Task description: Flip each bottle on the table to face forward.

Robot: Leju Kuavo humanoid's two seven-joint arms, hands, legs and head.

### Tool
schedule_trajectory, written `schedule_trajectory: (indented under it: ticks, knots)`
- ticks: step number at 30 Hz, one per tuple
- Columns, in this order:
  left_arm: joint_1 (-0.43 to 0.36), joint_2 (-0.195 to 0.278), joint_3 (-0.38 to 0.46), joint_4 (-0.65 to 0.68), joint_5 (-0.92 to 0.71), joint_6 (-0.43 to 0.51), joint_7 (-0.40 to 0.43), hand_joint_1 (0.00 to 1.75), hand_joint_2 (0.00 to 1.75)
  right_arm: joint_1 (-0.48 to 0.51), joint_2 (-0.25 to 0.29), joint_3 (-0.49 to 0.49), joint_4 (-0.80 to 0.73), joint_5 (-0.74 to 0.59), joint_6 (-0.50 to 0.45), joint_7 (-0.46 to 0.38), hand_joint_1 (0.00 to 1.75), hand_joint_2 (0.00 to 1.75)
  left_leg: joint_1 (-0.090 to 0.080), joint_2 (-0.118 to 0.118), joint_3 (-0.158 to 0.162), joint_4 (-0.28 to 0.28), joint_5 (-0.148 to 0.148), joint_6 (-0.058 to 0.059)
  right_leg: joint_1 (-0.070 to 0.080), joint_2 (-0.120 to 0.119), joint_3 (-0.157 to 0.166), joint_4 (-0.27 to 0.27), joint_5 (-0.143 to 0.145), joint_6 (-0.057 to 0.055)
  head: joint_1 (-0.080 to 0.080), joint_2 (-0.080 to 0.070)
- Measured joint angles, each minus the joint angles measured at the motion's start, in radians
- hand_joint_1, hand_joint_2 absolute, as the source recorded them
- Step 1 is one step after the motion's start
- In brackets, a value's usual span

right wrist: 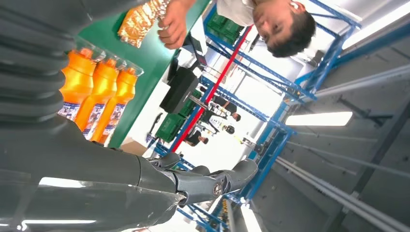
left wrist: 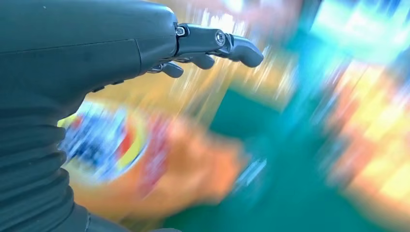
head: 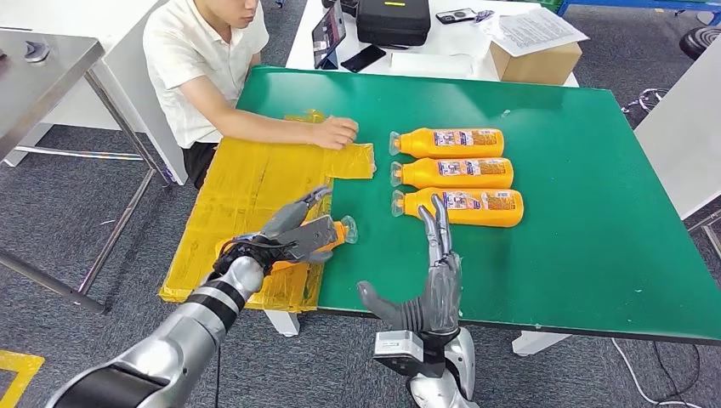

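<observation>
The left hand (head: 293, 234) grasps an orange bottle (head: 336, 234) lying on its side, cap pointing away from the arm, at the border of the yellow sheet (head: 246, 187) and the green table (head: 595, 255). Just beyond the right hand (head: 434, 289), three more orange bottles (head: 463, 174) lie in a row, labels up. This hand is released, its fingers stretched toward the nearest one. Beyond the left hand, a person's hand (head: 334, 133) rests on the yellow sheet.

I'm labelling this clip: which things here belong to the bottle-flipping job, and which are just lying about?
Job: three orange bottles in a row; fourth bottle held by the left hand; right hand, open.
Lying about: cardboard box, black case, papers, phone.
</observation>
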Motion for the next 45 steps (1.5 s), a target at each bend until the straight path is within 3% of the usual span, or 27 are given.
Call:
schedule_trajectory:
  ticks: [2, 5, 11, 16, 18, 21, 23, 27, 30, 34, 45]
  knots:
    - [0.072, -0.017, -0.027, -0.121, 0.048, 0.162, -0.041, 0.00, 1.75, 0.014, 0.000, -0.002, 0.000, 0.026, 0.000, 0.000, 0.00, 1.75, 0.000, 0.000, -0.001, 0.000, 0.000, 0.000, 0.000, 0.000, -0.001, 0.000, 0.000, 0.000, 0.000, 0.000]
    - [0.166, -0.024, -0.081, -0.283, 0.078, 0.318, -0.071, 0.00, 1.75, 0.032, 0.000, -0.011, -0.003, 0.051, 0.000, 0.000, 0.00, 1.75, 0.000, 0.000, -0.002, 0.000, -0.001, 0.000, 0.000, 0.000, -0.002, 0.000, 0.000, 0.000, 0.000, 0.000]
    - [0.249, -0.025, -0.140, -0.445, 0.080, 0.399, -0.084, 0.00, 1.75, 0.044, 0.001, -0.023, -0.004, 0.063, 0.000, 0.000, 0.00, 1.75, 0.000, 0.000, -0.002, 0.000, 0.000, 0.000, 0.000, 0.000, -0.003, -0.001, 0.000, 0.000, 0.000, 0.000]
    - [0.295, -0.027, -0.148, -0.514, 0.113, 0.528, -0.116, 0.00, 1.75, 0.048, 0.004, -0.038, -0.008, 0.072, 0.000, 0.001, 0.00, 1.75, 0.000, 0.000, -0.002, 0.000, 0.000, 0.000, 0.000, 0.000, -0.002, 0.000, 0.000, 0.000, 0.000, 0.000]
    - [0.325, -0.029, -0.148, -0.544, 0.157, 0.534, -0.128, 0.00, 1.75, 0.049, -0.002, -0.040, -0.006, 0.071, 0.000, 0.031, 0.00, 1.75, 0.000, 0.000, -0.002, 0.000, 0.000, 0.000, 0.000, 0.000, -0.002, 0.000, 0.000, 0.000, 0.000, 0.000]
    - [0.391, -0.029, -0.159, -0.601, 0.252, 0.508, -0.135, 0.00, 1.75, 0.046, -0.050, -0.042, 0.011, 0.161, 0.004, 0.173, 0.00, 1.75, 0.000, 0.000, -0.002, 0.000, -0.001, 0.000, 0.000, 0.000, -0.002, -0.001, 0.000, 0.000, 0.000, 0.000]
    - [0.448, -0.029, -0.177, -0.642, 0.296, 0.479, -0.137, 0.00, 1.75, 0.046, -0.110, -0.059, 0.033, 0.238, 0.010, 0.259, 0.00, 1.75, -0.001, -0.001, -0.002, 0.000, -0.001, 0.000, -0.001, -0.001, -0.002, -0.002, -0.001, 0.000, 0.000, 0.000]
    - [0.562, -0.025, -0.228, -0.720, 0.349, 0.420, -0.133, 0.00, 1.75, 0.060, -0.251, -0.147, 0.054, 0.308, 0.071, 0.346, 0.00, 1.75, -0.003, -0.001, -0.003, 0.000, -0.002, 0.002, -0.002, -0.001, -0.002, -0.004, 0.000, 0.001, 0.000, 0.000]
    - [0.610, -0.016, -0.269, -0.760, 0.380, 0.385, -0.124, 0.00, 1.75, 0.085, -0.337, -0.225, 0.049, 0.334, 0.154, 0.387, 0.00, 1.75, -0.004, -0.001, -0.003, 0.000, -0.003, 0.003, -0.003, -0.001, -0.002, -0.004, 0.000, 0.001, 0.000, 0.000]
    - [0.632, -0.002, -0.299, -0.794, 0.397, 0.369, -0.120, 0.00, 1.75, 0.111, -0.410, -0.284, 0.032, 0.361, 0.231, 0.421, 0.00, 1.75, -0.004, 0.000, -0.003, 0.000, -0.003, 0.004, -0.003, -0.001, -0.002, -0.004, 0.000, 0.001, 0.000, 0.000]
    - [0.634, 0.008, -0.329, -0.832, 0.406, 0.351, -0.119, 0.00, 1.75, 0.126, -0.512, -0.287, 0.013, 0.426, 0.280, 0.479, 0.00, 1.75, -0.003, 0.000, -0.002, 0.000, -0.003, 0.003, -0.002, -0.001, -0.001, -0.003, 0.000, 0.001, 0.000, 0.000]
